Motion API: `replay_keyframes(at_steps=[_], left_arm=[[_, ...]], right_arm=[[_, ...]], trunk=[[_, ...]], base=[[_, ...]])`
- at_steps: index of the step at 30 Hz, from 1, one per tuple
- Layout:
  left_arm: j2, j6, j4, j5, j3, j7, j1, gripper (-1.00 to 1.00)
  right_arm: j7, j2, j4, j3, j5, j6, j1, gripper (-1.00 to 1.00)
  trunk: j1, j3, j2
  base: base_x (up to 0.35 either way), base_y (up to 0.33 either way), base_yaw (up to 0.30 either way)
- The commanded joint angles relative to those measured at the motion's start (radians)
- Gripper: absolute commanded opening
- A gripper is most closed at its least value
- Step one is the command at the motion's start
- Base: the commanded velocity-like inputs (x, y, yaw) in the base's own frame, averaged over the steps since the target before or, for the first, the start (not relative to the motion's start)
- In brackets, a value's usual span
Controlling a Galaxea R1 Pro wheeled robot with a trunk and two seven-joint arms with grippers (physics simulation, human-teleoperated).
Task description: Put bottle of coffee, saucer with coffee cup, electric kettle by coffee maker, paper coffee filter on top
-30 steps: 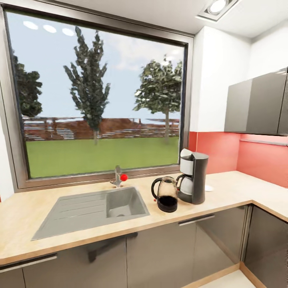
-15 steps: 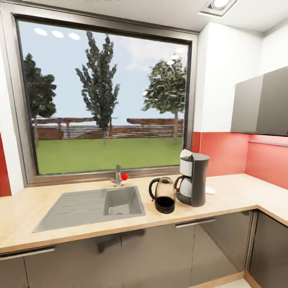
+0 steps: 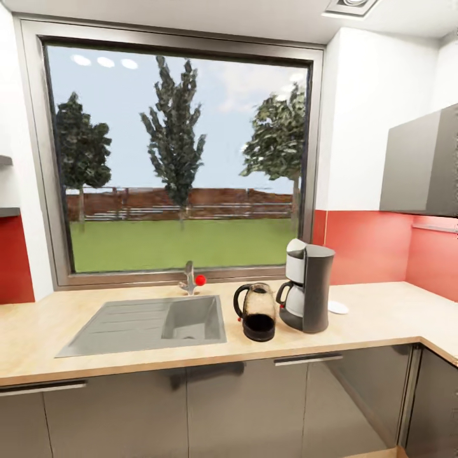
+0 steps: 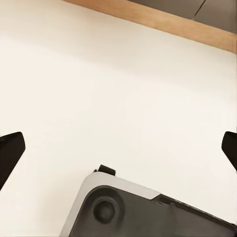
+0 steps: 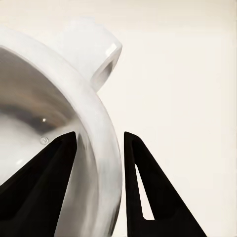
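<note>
Kitchen countertop (image 3: 381, 315): light wood grain. Sink (image 3: 114, 327): matt grey. Cabinets (image 3: 254, 407): glossy grey. Coffee maker (image 3: 312, 289): dark grey body, white filter basket, pale carafe. Electric kettle (image 3: 257, 312): clear glass, dark lower half, black handle. Saucer (image 3: 337, 308): white. Backsplash (image 3: 369, 245): red. Coffee cup (image 5: 94, 98): white, between black fingers (image 5: 148, 197)

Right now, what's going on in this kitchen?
The robot faces the kitchen countertop, where the electric kettle stands beside the coffee maker, with the saucer behind it. The right gripper grips the coffee cup by its rim. The left gripper is open and empty.
</note>
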Motion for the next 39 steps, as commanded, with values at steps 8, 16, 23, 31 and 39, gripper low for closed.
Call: replay_keyframes(at_steps=[8, 16, 23, 31, 39], left_arm=[[0.000, -0.001, -0.002, 0.000, 0.008, -0.004, 0.001, 1.00], [0.000, -0.001, -0.002, 0.000, 0.008, -0.004, 0.001, 1.00], [0.000, -0.001, -0.002, 0.000, 0.008, -0.004, 0.001, 1.00], [0.000, -0.001, -0.002, 0.000, 0.008, -0.004, 0.001, 1.00], [0.000, -0.001, -0.002, 0.000, 0.008, -0.004, 0.001, 1.00]], right_arm=[[0.005, -0.001, 0.004, 0.006, -0.007, -0.006, -0.001, -1.00], [0.008, -0.002, 0.004, 0.006, -0.006, -0.004, -0.001, -1.00], [0.014, -0.004, 0.004, 0.006, -0.003, -0.005, 0.001, -1.00], [0.020, -0.007, 0.004, 0.006, 0.000, -0.006, 0.002, -1.00], [0.035, -0.009, 0.004, 0.006, -0.001, -0.006, 0.010, -1.00]], trunk=[[0.000, 0.000, -0.001], [0.000, 0.000, -0.001], [0.000, 0.000, -0.001], [0.000, 0.000, -0.001], [0.000, 0.000, -0.001]], base=[[0.000, -0.290, 0.002], [0.000, -0.293, 0.000], [0.000, -0.294, 0.000], [0.000, -0.294, 0.000], [0.000, -0.294, 0.000]])
